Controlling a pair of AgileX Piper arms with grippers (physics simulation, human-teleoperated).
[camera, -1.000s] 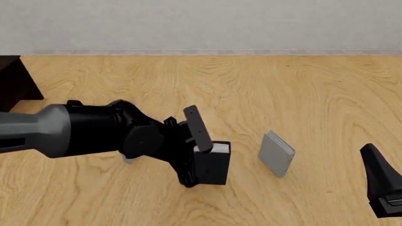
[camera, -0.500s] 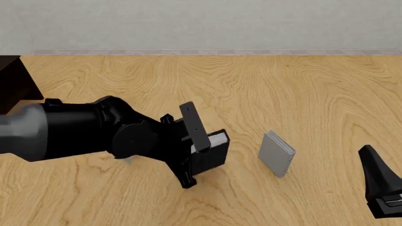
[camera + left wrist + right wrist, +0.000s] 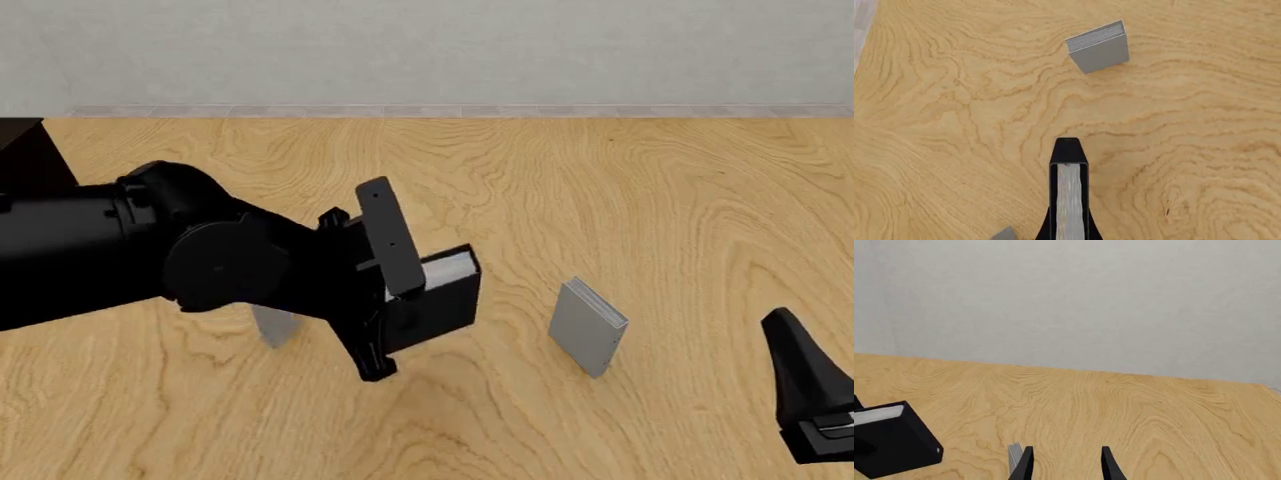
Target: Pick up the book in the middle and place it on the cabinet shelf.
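The book point(image 3: 441, 300), thick and black with white page edges, hangs tilted above the table, and my left gripper point(image 3: 384, 300) is shut on it. In the left wrist view its pale page edge point(image 3: 1069, 200) runs between the two black fingers point(image 3: 1067, 150). The right wrist view has the book point(image 3: 891, 445) low at one side. A dark corner of the cabinet shelf point(image 3: 24, 150) shows at the far left edge. My right gripper point(image 3: 1066, 467) is open and holds nothing; it hovers at the near right of the table point(image 3: 807, 400), well away from the book.
One thin grey book point(image 3: 587, 327) lies right of the held book, also in the left wrist view point(image 3: 1099, 46). Another grey book point(image 3: 276, 325) stands partly behind the left arm. A pale wall point(image 3: 427, 50) bounds the far table edge.
The left arm has risen and drawn back to the left with the book, lifting it off the table. The left grey book now shows under the arm. The right arm has stayed still.
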